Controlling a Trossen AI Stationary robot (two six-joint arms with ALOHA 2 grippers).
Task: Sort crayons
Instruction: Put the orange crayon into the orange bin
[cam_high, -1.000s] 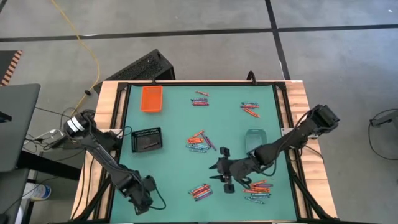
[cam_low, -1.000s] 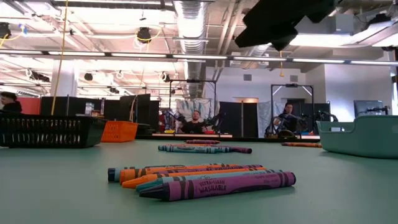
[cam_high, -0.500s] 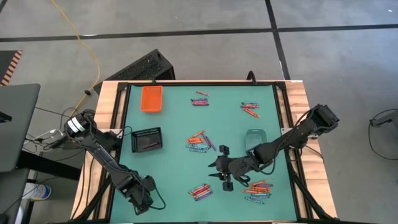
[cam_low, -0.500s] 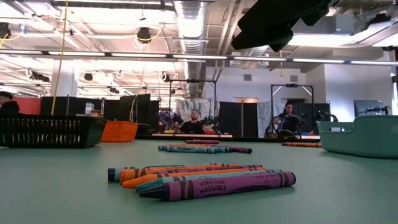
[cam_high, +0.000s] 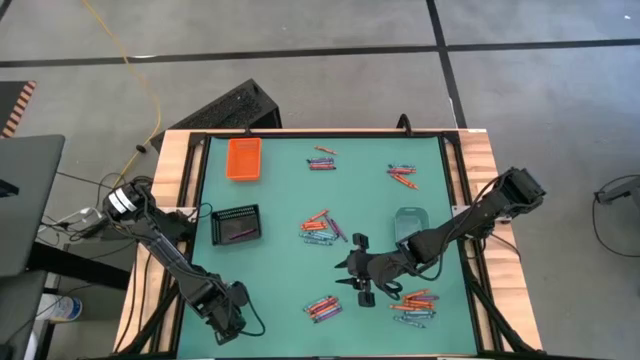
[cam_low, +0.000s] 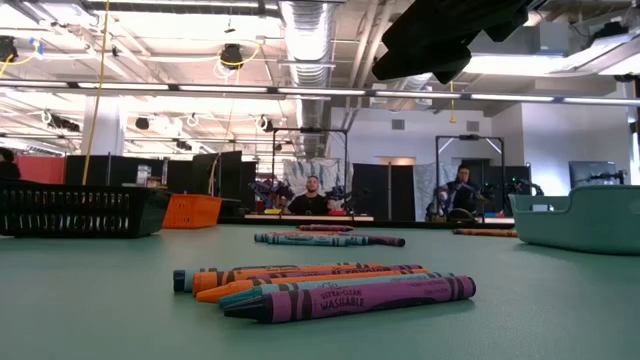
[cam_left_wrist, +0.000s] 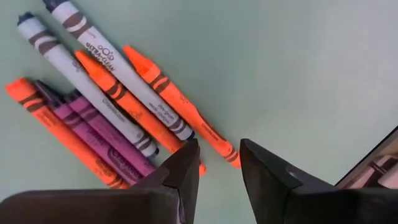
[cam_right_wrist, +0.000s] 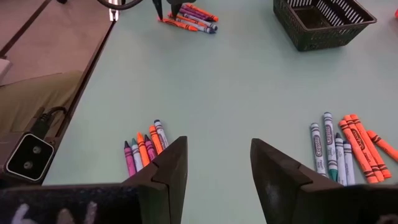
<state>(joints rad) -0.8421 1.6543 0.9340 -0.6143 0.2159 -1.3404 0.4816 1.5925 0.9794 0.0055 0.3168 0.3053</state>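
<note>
Crayons lie flat on the green table in several small piles (cam_high: 322, 308) (cam_high: 320, 228) (cam_high: 412, 305) (cam_high: 402, 175). My left gripper (cam_left_wrist: 217, 168) hangs pointing down over one more pile (cam_left_wrist: 112, 118) of orange, purple and blue crayons at the table's near left; the arm (cam_high: 225, 312) hides that pile in the high view. Its fingers are open, standing on either side of an orange crayon. My right gripper (cam_right_wrist: 214, 168) hovers open over bare table (cam_high: 352, 275), between two piles, with nothing between its fingers. My left gripper comes from above with one fingertip (cam_left_wrist: 186, 163) on each side of an orange crayon's end (cam_left_wrist: 214, 142). The crayon lies flat on the table in its pile. Whether the fingertips touch it I cannot tell.
An orange tray (cam_high: 243, 158) stands at the far left, a black basket (cam_high: 238, 225) at mid left and a pale tray (cam_high: 410, 220) by the right arm. A fifth pile (cam_high: 321, 158) lies at the far middle. People sit in the room beyond the table.
</note>
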